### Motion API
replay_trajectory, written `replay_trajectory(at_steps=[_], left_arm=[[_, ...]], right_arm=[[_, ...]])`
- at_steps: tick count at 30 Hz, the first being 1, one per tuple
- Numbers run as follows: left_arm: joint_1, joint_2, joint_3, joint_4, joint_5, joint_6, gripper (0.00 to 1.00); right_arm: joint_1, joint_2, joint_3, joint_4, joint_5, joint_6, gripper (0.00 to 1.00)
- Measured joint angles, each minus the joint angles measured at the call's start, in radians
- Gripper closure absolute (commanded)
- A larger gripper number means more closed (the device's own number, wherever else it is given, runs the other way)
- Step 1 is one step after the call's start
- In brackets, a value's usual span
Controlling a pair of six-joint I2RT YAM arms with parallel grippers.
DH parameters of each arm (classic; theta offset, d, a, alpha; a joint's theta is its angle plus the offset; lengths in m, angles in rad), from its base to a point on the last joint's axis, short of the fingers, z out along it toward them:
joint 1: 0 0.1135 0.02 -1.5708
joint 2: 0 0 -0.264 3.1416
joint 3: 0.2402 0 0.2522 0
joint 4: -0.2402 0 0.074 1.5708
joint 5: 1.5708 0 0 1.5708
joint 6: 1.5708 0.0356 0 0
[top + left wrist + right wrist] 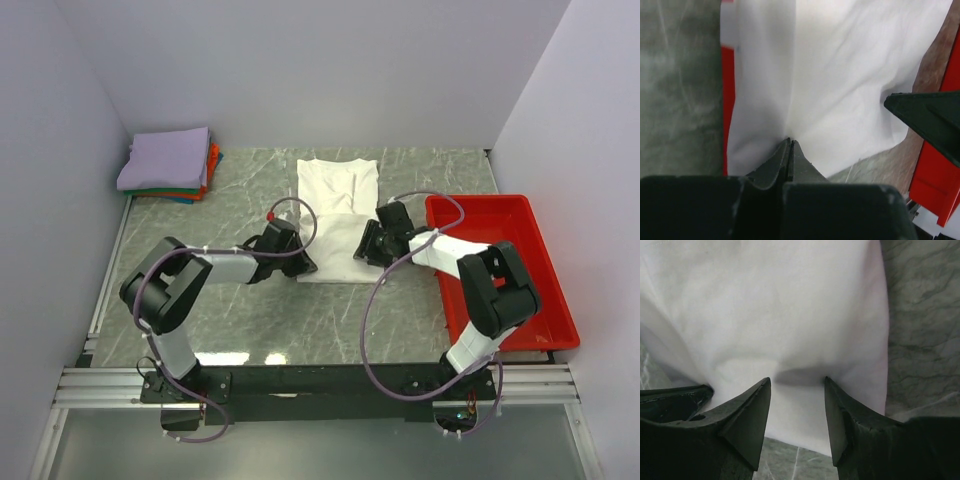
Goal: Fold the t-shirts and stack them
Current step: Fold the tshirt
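The white t-shirt (337,195) lies partly folded in the middle of the table. My left gripper (300,262) is at its near left corner. In the left wrist view the jaws are shut on the white t-shirt (840,75), and creases run out from the left gripper (790,141); a strip of red print (728,75) shows at the cloth's left edge. My right gripper (362,250) is at the near right corner. Its right gripper (797,382) tips stand open, resting on the cloth (780,305) with a low ridge between them. Folded t-shirts (168,165), lavender on top, are stacked at the back left.
A red plastic tray (545,300) sits at the right, close beside the right arm. Grey walls close in the table on three sides. The right gripper's finger (930,120) shows in the left wrist view, and the tray (935,180) behind it.
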Motion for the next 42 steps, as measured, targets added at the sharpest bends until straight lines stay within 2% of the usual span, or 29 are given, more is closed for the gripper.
replay_trajectory(at_steps=[9, 14, 20, 25, 35, 42], left_arm=[[-0.049, -0.15, -0.183, 0.032, -0.014, -0.011, 0.99], [-0.053, -0.166, -0.189, 0.006, -0.023, -0.008, 0.99], [-0.032, -0.163, -0.098, -0.067, -0.029, 0.013, 0.99], [0.031, -0.144, 0.007, -0.106, -0.021, 0.028, 0.99], [0.159, 0.116, 0.321, -0.171, 0.001, 0.052, 0.99], [0.2, 0.254, 0.472, -0.227, 0.023, 0.072, 0.99]], right_arm=[[0.082, -0.118, -0.148, 0.068, 0.011, 0.006, 0.46], [0.088, -0.133, -0.163, 0.071, 0.023, 0.019, 0.45], [0.048, -0.131, -0.141, 0.023, 0.011, 0.018, 0.46], [-0.025, -0.126, -0.083, -0.057, -0.002, 0.003, 0.46], [-0.098, 0.076, 0.248, -0.116, -0.013, -0.014, 0.47], [-0.14, 0.229, 0.384, -0.156, -0.008, -0.036, 0.48]])
